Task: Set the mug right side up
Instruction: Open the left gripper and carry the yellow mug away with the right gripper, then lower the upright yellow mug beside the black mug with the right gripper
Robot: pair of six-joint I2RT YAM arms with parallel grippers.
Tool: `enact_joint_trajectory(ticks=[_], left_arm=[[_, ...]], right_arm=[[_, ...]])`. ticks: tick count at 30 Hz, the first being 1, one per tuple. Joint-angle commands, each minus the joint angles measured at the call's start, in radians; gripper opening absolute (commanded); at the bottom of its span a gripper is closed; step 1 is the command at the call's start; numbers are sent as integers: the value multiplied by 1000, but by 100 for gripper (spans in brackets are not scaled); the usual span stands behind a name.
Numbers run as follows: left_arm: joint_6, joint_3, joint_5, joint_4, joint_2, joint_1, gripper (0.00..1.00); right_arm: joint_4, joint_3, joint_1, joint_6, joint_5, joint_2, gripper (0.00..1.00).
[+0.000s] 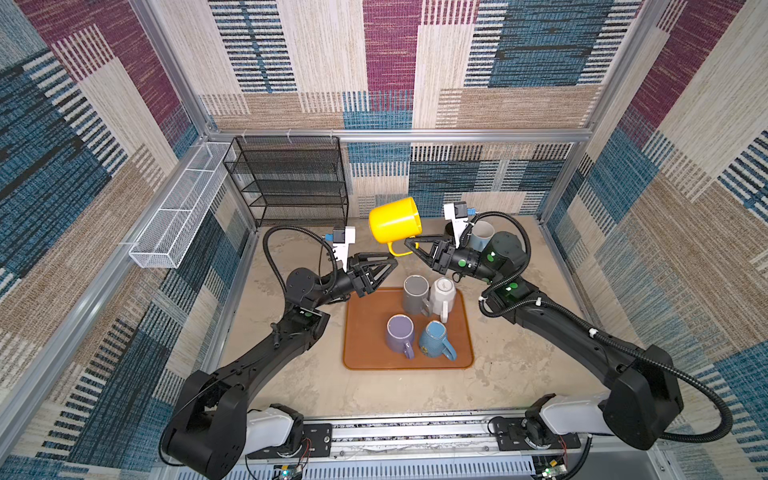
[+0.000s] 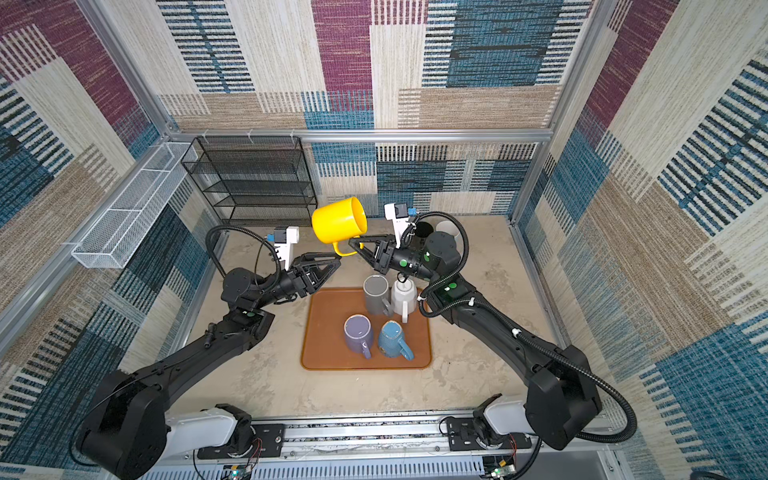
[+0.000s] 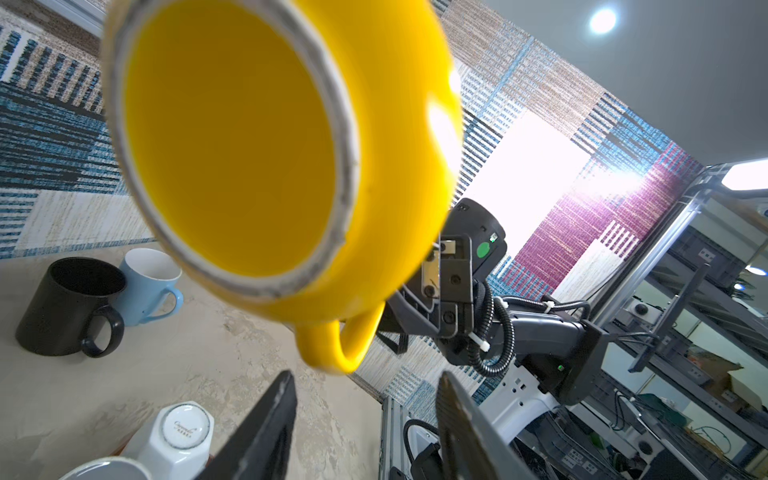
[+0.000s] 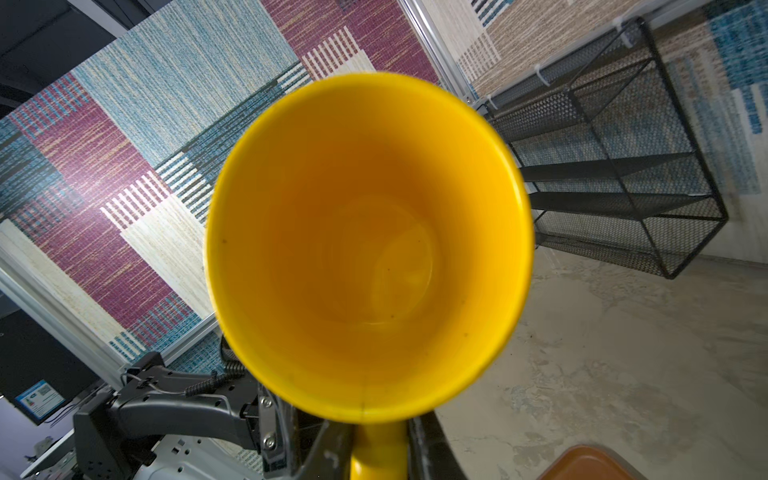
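Nearest the front edge of the desk (image 1: 519, 365) lies the brown tray (image 1: 357, 332). A purple mug (image 1: 400, 332) and a blue mug (image 1: 434, 340) sit on its near half, a grey mug (image 1: 415, 293) and a white mug (image 1: 442, 295) on its far half, all four bottoms up.

Just beyond the tray's far edge the two grippers meet in the air. The right gripper (image 1: 411, 243) is clamped on the handle (image 1: 397, 250) of the yellow mug (image 1: 395, 224) and carries it clear of the desk, above the far middle. The left gripper (image 1: 392, 266) stands part open with nothing in it, just beside and below the handle but apart from it.

The mug lies about on its side. Its long axis runs across the desk, with the base toward the left gripper and the mouth toward the right arm, tipped a little upward. The handle hangs down. I judge that what remains is a downward tilt of the right gripper until the mouth faces up, then a lowering onto bare desk.

Farther back, near the far right corner, a black mug (image 3: 66, 307) and a light blue mug (image 3: 149, 286) stand upright. A black wire rack (image 1: 291, 183) fills the far left corner.
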Motion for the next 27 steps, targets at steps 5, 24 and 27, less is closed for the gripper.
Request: enact_joint_trajectory(ticks=[5, 24, 27], left_arm=[[272, 89, -139, -566, -101, 1, 55], [367, 157, -473, -960, -158, 1, 50], [365, 162, -470, -963, -151, 1, 50]], right_arm=[[-144, 64, -2, -120, 126, -15, 0], [-461, 224, -111, -224, 329, 143, 0], [-503, 248, -118, -247, 388, 180, 0]])
